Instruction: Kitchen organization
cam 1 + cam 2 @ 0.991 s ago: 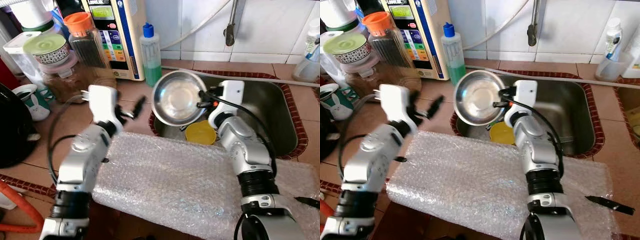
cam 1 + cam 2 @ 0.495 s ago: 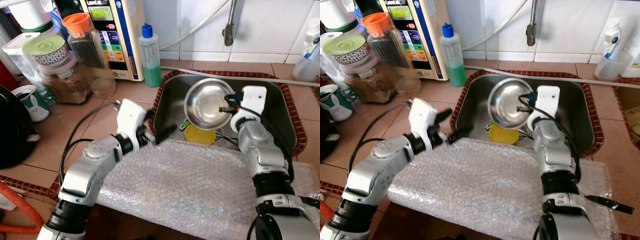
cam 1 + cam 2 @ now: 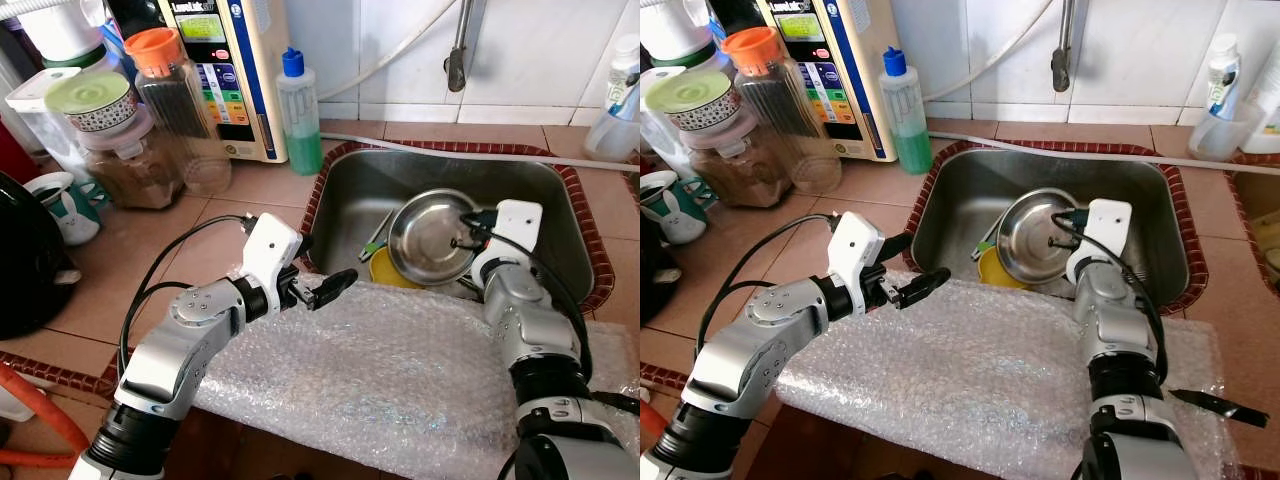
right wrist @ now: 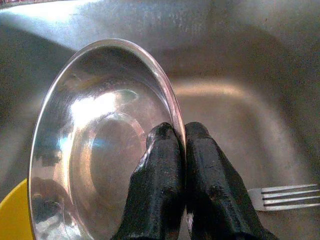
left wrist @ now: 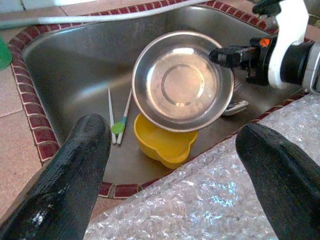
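Note:
My right gripper (image 3: 466, 230) is shut on the rim of a steel bowl (image 3: 428, 238), holding it tilted low inside the sink (image 3: 440, 168). The right wrist view has both fingers (image 4: 162, 165) pinching that rim of the steel bowl (image 4: 95, 145). The bowl overlaps a yellow bowl (image 3: 383, 272) at the sink's front. My left gripper (image 3: 318, 290) hangs open over the far-left edge of the bubble wrap (image 3: 380, 380), at the sink's front left corner. In the left wrist view the steel bowl (image 5: 182, 82), yellow bowl (image 5: 162, 145) and chopsticks (image 5: 117, 117) lie ahead.
A fork (image 4: 285, 195) lies on the sink floor. A green soap bottle (image 3: 300, 110), jars (image 3: 175, 90), a water dispenser (image 3: 235, 60) and a mug (image 3: 60, 205) crowd the counter's left. The tap (image 3: 459, 60) hangs above the sink. A black utensil (image 3: 1220, 408) lies at the wrap's right.
My right gripper carried the steel bowl rightward and down into the sink, over the yellow bowl. My left arm swung right and lower, to the wrap's edge by the sink.

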Tool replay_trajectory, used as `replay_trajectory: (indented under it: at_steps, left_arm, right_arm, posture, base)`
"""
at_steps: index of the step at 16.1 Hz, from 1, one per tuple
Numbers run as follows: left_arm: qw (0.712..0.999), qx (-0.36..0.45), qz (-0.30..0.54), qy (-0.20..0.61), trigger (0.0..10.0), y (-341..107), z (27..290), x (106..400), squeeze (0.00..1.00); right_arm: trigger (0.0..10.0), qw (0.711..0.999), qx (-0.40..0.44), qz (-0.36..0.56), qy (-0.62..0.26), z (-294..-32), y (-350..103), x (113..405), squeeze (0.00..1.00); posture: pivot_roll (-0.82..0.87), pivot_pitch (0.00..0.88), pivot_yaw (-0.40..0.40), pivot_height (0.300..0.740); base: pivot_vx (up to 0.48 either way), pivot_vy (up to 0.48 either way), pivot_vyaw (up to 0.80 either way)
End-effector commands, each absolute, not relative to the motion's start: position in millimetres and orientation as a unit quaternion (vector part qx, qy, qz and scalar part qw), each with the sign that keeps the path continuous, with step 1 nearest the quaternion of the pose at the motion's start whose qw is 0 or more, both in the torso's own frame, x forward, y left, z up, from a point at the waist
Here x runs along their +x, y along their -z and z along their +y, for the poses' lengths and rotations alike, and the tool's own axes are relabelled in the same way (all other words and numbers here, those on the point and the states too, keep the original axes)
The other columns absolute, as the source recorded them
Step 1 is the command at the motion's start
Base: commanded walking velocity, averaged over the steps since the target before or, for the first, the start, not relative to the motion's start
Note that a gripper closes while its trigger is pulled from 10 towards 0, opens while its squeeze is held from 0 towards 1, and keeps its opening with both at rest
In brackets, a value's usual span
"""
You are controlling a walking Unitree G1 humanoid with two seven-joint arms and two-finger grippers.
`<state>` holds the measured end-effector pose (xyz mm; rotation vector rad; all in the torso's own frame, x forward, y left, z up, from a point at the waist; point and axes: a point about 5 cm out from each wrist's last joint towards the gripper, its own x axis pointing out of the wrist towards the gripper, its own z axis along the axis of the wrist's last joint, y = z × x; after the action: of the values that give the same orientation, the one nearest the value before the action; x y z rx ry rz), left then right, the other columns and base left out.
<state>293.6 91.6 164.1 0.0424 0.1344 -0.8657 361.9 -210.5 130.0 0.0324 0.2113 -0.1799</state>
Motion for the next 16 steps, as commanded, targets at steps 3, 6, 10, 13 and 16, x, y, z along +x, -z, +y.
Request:
replay_trajectory:
  at_steps: [3, 6, 10, 13, 16]
  left_arm:
    - [0.903, 0.035, 0.066, 0.423, 10.0, -166, 93, 292, 1.00]
    - [0.900, 0.044, 0.067, 0.427, 10.0, -167, 92, 291, 1.00]
    - [0.900, 0.045, 0.065, 0.428, 10.0, -168, 92, 290, 1.00]
    - [0.905, 0.043, 0.061, 0.419, 10.0, -170, 95, 292, 1.00]
    - [0.906, 0.041, 0.060, 0.417, 10.0, -171, 95, 292, 1.00]
  right_arm:
    - [10.0, 0.986, 0.052, 0.119, 0.110, -213, -124, 361, 1.00]
    - [10.0, 0.985, 0.054, 0.121, 0.108, -212, -123, 361, 1.00]
    - [10.0, 0.985, 0.068, 0.116, 0.105, -214, -127, 365, 1.00]
    - [10.0, 0.992, 0.045, 0.090, 0.080, -204, -136, 367, 1.00]
    - [10.0, 0.996, 0.025, 0.066, 0.063, -194, -145, 369, 1.00]
  posture:
    - [-0.21, 0.107, 0.163, 0.740]
    - [-0.21, 0.105, 0.163, 0.740]
    - [-0.20, 0.107, 0.166, 0.740]
    - [-0.20, 0.106, 0.166, 0.740]
    - [-0.20, 0.108, 0.169, 0.740]
  base:
    - [0.000, 0.000, 0.00]
    - [0.000, 0.000, 0.00]
    - [0.000, 0.000, 0.00]
    - [0.000, 0.000, 0.00]
    - [0.000, 0.000, 0.00]
